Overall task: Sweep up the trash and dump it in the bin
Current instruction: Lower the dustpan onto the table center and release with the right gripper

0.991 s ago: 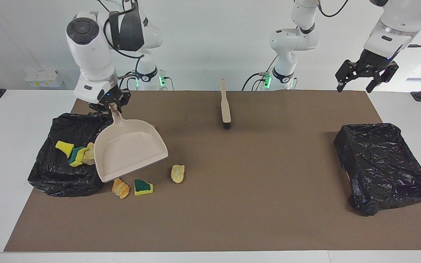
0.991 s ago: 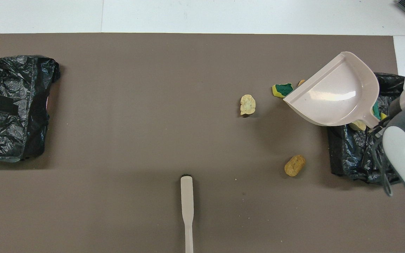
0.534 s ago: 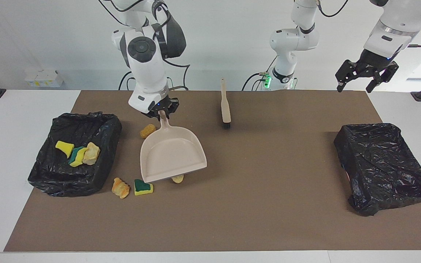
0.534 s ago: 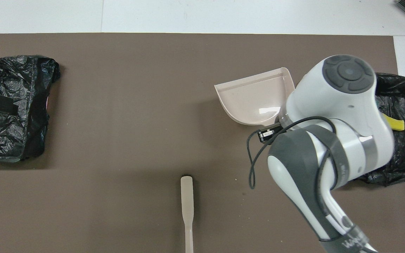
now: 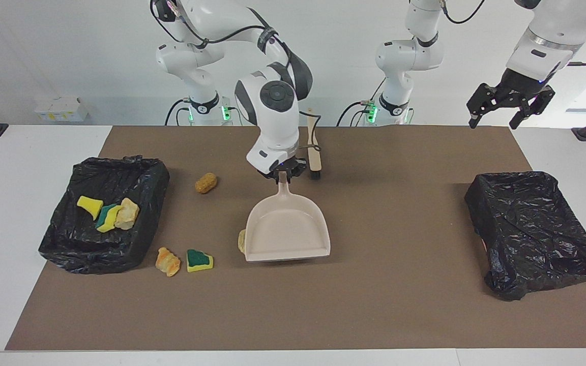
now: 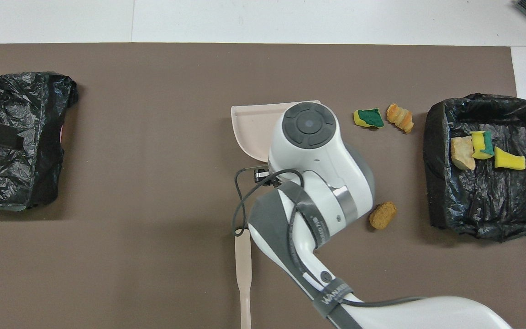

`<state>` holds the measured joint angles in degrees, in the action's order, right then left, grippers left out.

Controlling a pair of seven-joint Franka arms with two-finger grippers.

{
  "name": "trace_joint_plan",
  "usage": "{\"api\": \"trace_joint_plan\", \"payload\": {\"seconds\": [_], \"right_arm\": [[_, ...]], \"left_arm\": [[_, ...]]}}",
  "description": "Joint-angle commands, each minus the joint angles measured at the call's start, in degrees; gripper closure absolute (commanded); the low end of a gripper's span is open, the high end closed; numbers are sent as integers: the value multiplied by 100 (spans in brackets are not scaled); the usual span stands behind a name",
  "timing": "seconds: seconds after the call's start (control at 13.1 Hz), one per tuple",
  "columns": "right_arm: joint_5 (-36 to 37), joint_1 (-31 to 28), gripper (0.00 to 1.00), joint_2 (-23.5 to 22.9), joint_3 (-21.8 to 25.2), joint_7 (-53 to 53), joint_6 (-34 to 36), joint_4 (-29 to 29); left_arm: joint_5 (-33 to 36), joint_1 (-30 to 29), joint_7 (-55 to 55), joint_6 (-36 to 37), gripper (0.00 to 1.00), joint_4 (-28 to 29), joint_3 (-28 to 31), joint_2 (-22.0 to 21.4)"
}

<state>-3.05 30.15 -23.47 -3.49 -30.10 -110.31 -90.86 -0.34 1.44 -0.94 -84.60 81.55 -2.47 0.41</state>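
Dustpan has swung away from the bin at the left of the facing frame and now sits at frame centre, mouth toward the lower edge, low over or on the mat; contact cannot be told. Right gripper is clamped shut on its handle. Pan looks empty.

Three scraps lie in that bin, so one dump is done. Four remain on the bench: a tan lump at upper left of the pan, an orange lump and a green-topped sponge at lower left, and a pale lump touching or just beside the pan's side wall.

Left gripper waits at upper right, jaws wide, holding nothing. Brush lies untouched above the pan. Judgement: second sweep is being set up, and the brush needs picking up.
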Motion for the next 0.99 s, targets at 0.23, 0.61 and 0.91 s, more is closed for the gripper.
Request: {"api": "trace_joint_plan", "payload": {"seconds": [0.23, 0.61, 0.91], "right_arm": [[-64, 246, 100, -1168, 6, -444, -358, 1176], [-679, 229, 0, -1046, 6, -401, -1388, 763], [-679, 237, 0, -686, 6, -479, -739, 543]], "left_arm": [[43, -30, 6, -4, 0, 195, -17, -164], [43, -30, 6, -4, 0, 195, -17, -164], [43, -30, 6, -4, 0, 195, -17, -164]]}}
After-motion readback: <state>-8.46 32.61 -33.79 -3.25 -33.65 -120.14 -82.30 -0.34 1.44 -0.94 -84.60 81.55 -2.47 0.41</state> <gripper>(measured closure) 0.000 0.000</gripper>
